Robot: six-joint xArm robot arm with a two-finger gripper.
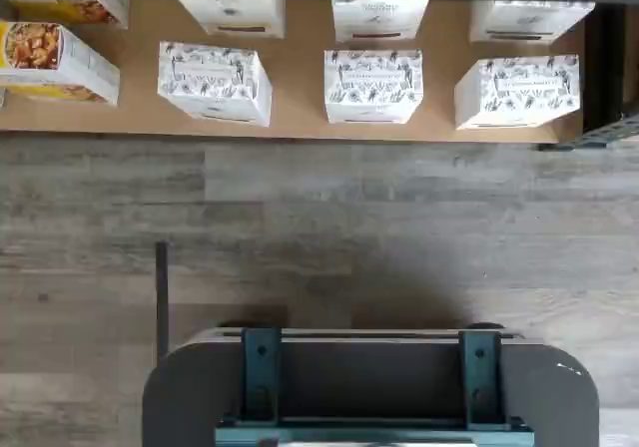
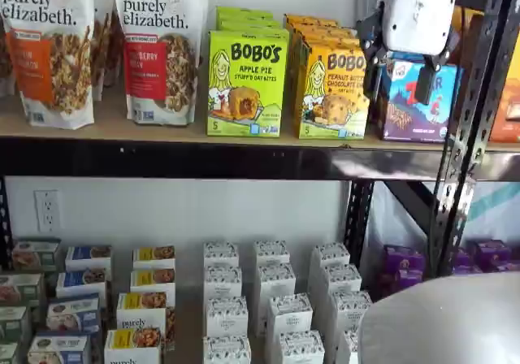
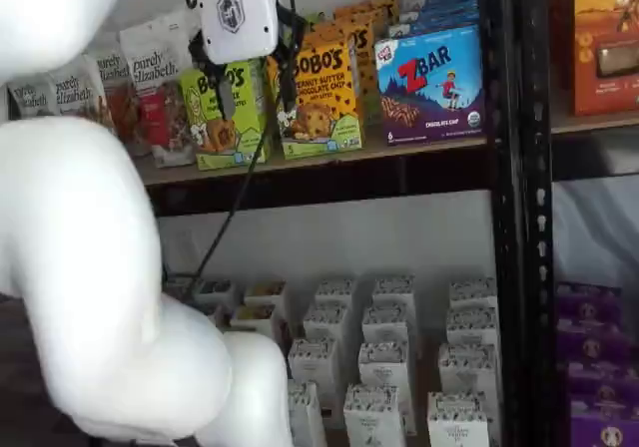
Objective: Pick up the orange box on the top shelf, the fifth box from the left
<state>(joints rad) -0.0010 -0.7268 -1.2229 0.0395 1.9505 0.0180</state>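
Both shelf views show the orange box [image 2: 331, 90] standing upright at the front of its row on the top shelf [image 2: 179, 159], its face outward for a straight frontal reach. The lime-green Apple Pie box [image 2: 246, 82] stands just beside it on one side and the blue Zbar box [image 3: 431, 85] on the other, so side clearance looks tight. The gripper [image 3: 254, 83] hangs in front of this group, well clear of the shelf; its jaws stand plainly apart with nothing between them, probably poised for the approach, though depth is hard to judge. The wrist view shows small white boxes [image 1: 373, 86] and a few colourful food boxes on a lower tan board.
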